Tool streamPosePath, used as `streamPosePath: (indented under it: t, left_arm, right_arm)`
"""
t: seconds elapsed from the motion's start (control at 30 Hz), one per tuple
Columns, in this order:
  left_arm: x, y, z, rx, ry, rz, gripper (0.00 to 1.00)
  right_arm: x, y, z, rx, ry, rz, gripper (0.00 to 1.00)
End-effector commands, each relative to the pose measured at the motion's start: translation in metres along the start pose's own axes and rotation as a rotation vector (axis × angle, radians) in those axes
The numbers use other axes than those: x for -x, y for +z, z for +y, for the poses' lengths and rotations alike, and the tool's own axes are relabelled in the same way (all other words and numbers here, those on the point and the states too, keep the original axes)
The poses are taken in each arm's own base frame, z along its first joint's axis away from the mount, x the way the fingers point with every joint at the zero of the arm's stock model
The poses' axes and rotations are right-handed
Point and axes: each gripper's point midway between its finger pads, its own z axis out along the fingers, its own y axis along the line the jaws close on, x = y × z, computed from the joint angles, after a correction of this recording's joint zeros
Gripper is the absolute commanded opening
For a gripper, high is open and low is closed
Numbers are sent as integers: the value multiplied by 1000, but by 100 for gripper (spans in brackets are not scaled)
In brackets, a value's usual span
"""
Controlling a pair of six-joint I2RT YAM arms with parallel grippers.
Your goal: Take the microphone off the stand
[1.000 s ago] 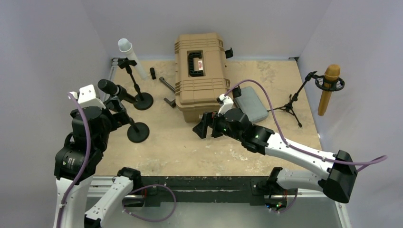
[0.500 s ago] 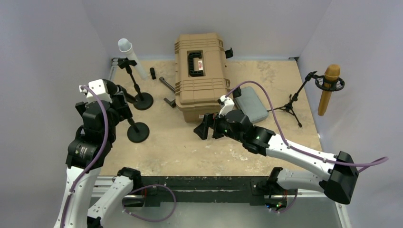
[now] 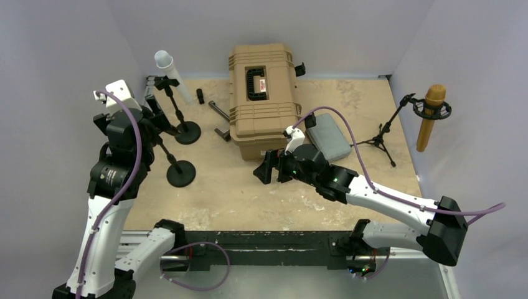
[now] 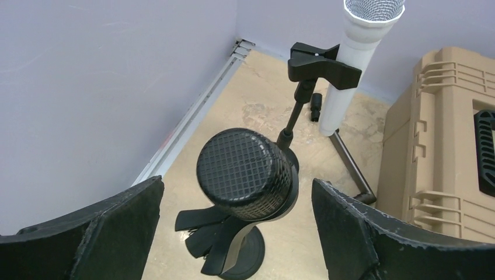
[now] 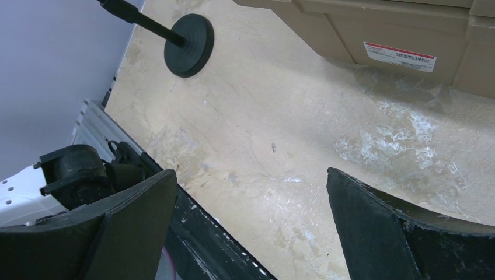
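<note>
Black mesh-headed microphone (image 4: pixel 245 169) stands head-up on its black round-based stand (image 4: pixel 233 265), between the left gripper's (image 4: pixel 236 184) spread fingers, neither finger touching it. Top view hides most of this microphone behind the left arm; only the handle's lower end and the stand's rod and base show there. Beyond, in the left wrist view: white microphone (image 4: pixel 350 52) in a clip, tan hard case (image 4: pixel 438 146). Right gripper (image 5: pixel 251 174) spread wide, holding nothing, over beige counter (image 5: pixel 262 116) near the case. Only the top view shows a gold microphone (image 3: pixel 431 118), far right.

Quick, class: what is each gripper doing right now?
Left gripper: open, black microphone just ahead, not gripped.
Right gripper: open, holding nothing.
</note>
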Motion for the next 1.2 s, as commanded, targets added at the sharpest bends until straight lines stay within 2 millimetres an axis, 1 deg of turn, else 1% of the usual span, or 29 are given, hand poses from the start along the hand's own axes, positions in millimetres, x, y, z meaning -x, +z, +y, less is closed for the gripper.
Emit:
streamPosePath:
  t: [0.0, 0.07, 0.4, 0.5, 0.57, 0.73, 0.77, 0.87, 0.93, 1.07, 1.13, 1.17]
  left_arm:
    - [26, 1, -7, -11, -91, -75, 94]
    - [27, 4, -8, 3, -93, -73, 91]
    - [16, 17, -4, 66, -106, -76, 71]
    - [14, 18, -6, 59, -96, -75, 58]
    - [12, 20, -7, 54, -85, -65, 48]
    - [7, 18, -7, 37, -80, -51, 27]
    - [7, 16, -8, 30, -82, -50, 25]
    - [9, 10, -12, -24, -89, -51, 12]
    - [11, 3, -17, -73, -92, -45, 1]
    - [16, -14, -26, -179, -100, -32, 0]
    - [18, -25, -35, -263, -89, -33, 0]
    - [20, -32, -43, -324, -78, -31, 0]
  right_arm:
    - [16, -2, 16, 46, -19, -35, 99]
    - [17, -2, 17, 44, -21, -33, 99]
    - [19, -2, 17, 37, -20, -33, 99]
    - [19, -2, 16, 31, -20, -33, 99]
    - [19, -3, 16, 28, -20, -34, 99]
    - [18, -2, 14, 22, -16, -33, 99]
    - [18, -2, 14, 21, -16, -32, 99]
    - [16, -1, 13, 20, -17, -26, 99]
    - [16, 0, 13, 17, -16, -26, 99]
    - [13, 3, 13, 24, -20, -18, 99]
    - [14, 3, 20, 65, -35, -18, 99]
    - [13, 2, 25, 91, -42, -17, 99]
